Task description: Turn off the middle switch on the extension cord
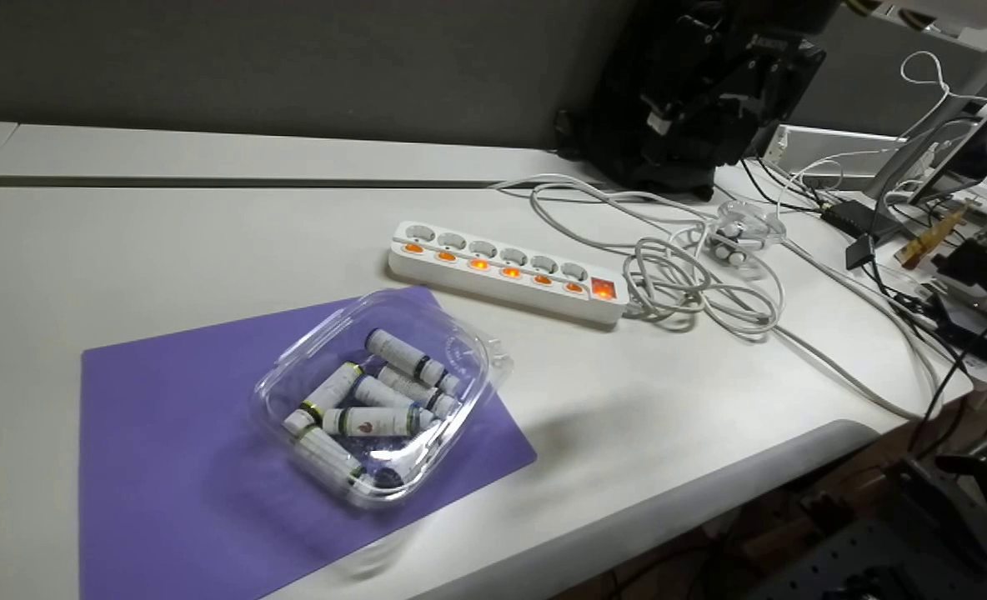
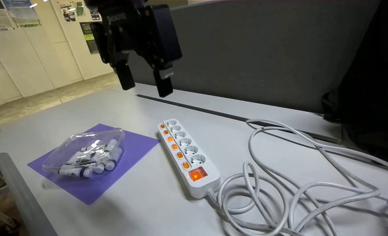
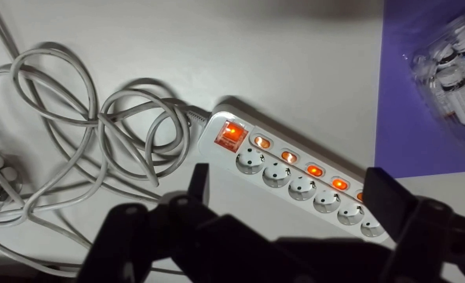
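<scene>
The white extension cord [image 1: 506, 290] lies on the table with a row of sockets and a row of small orange switches; it also shows in an exterior view [image 2: 183, 150] and the wrist view [image 3: 291, 169]. The two middle switches [image 3: 315, 170] [image 3: 339, 184] glow brightly. The other small switches look dimmer. The larger red switch [image 3: 232, 133] at the cable end is lit. My gripper [image 2: 146, 89] is open and empty, above the table and apart from the cord. In the wrist view, my gripper [image 3: 287, 177] has fingers wide apart; the right finger hides the far-end switches.
A clear container [image 1: 468, 350] of small bottles sits on a purple sheet [image 1: 168, 467] beside the cord. Tangled grey cable [image 2: 272, 209] runs from its end. Another small clear container [image 1: 748, 225] stands by the cable. A dark partition [image 2: 262, 55] and black bag [image 2: 371, 98] stand behind.
</scene>
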